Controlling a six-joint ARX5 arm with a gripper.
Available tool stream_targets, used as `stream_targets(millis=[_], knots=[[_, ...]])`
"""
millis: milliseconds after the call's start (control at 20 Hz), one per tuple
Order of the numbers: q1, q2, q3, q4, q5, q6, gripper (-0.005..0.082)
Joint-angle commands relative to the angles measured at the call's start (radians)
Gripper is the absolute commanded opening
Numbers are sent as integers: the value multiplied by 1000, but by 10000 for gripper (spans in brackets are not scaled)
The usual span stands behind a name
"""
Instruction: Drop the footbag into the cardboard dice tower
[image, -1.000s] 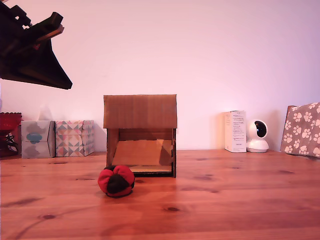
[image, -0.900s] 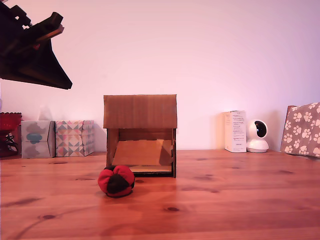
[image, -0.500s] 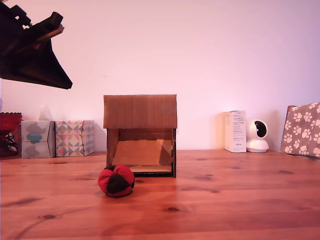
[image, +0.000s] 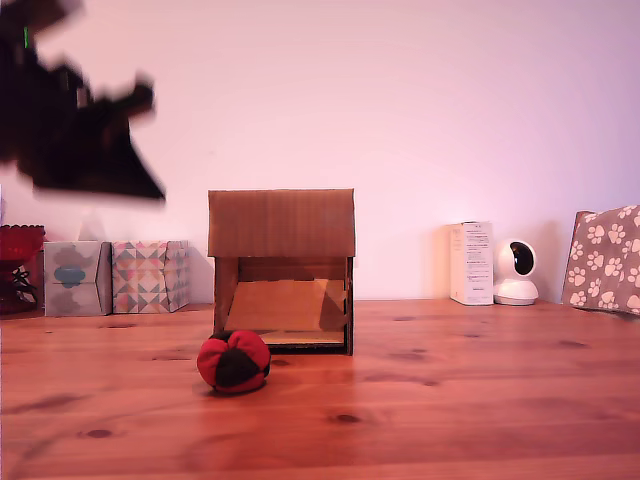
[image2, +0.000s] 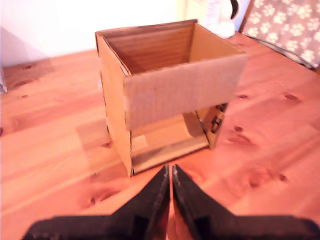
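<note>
Motion blur smears the tool (image: 130, 100); footbag (image: 234, 362) hidden at the wrist.

A plain pale wall (image: 450, 110) runs the full width at the back, washed in a pinkish light. Below it, the wooden bench (image: 450, 400), warm orange pine, knots showing in the near boards. Soft shadows sit on the wall at the exterior view's left. No window in sight, and the floor is out of frame.
</note>
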Motion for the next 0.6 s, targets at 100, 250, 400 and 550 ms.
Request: stream_targets(millis=[100, 250, 400, 550], knots=[[0, 63, -19, 1, 136, 11, -21], [0, 106, -19, -23, 153, 59, -21], [-1, 132, -19, -24, 167, 67, -14], [-13, 134, -19, -22, 174, 77, 341]])
